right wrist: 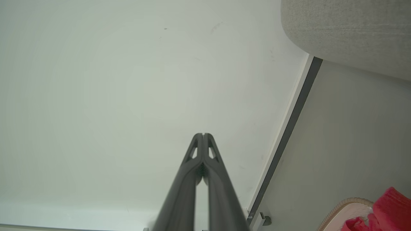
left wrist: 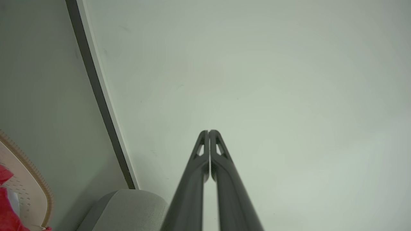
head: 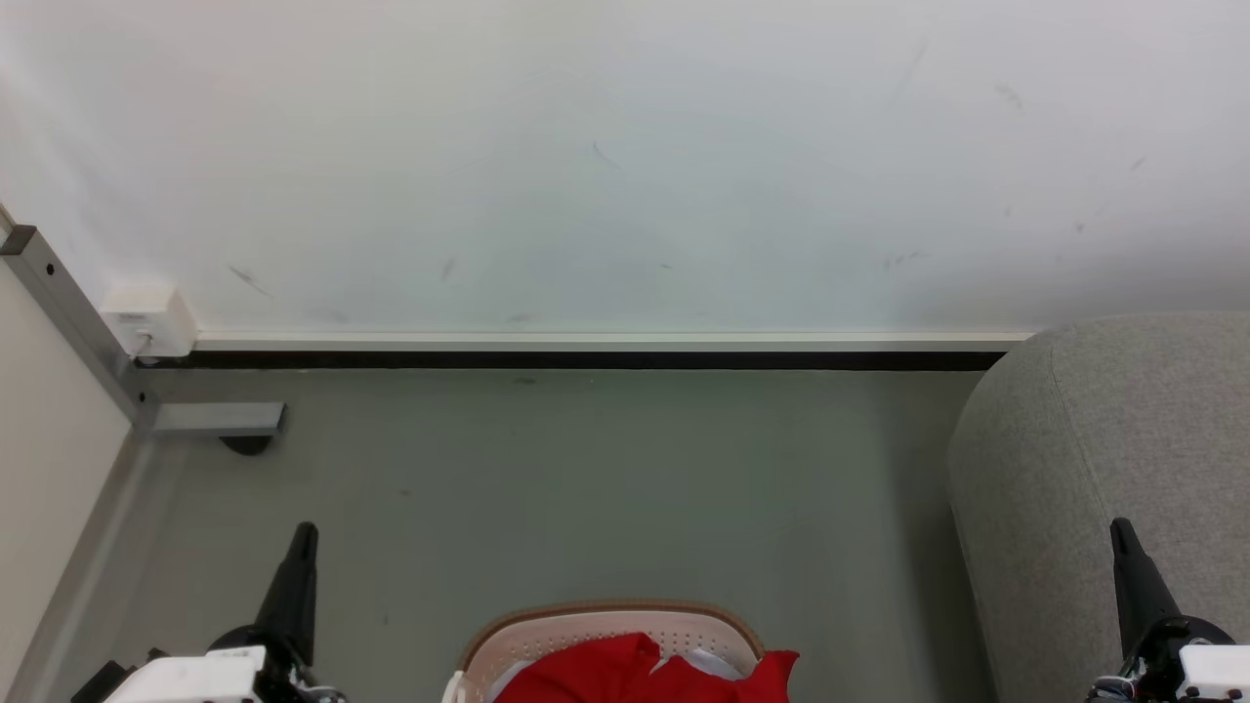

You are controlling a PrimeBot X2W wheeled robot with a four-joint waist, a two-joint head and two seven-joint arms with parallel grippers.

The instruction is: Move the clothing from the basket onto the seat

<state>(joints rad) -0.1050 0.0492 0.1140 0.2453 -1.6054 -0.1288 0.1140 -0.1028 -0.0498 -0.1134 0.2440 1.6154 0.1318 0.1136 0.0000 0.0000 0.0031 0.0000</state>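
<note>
Bright red clothing (head: 625, 672) piled in white brown-rimmed basket (head: 596, 630), left gripper (head: 306, 532) and right gripper (head: 1121, 529) pressed closed, nothing held

Low in front of me stands the oval white basket (head: 610, 619), its wall dotted with small holes and its rim brown. Bright red clothing (head: 625, 672) lies crumpled inside, with a white patch showing and one corner draped over the right rim. To my right, apart from the basket, sits the large light grey seat (head: 1094, 469), woven, with a rounded corner.

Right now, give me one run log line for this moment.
left tool shut, empty | right tool shut, empty | clothing in basket | seat right of basket
</note>
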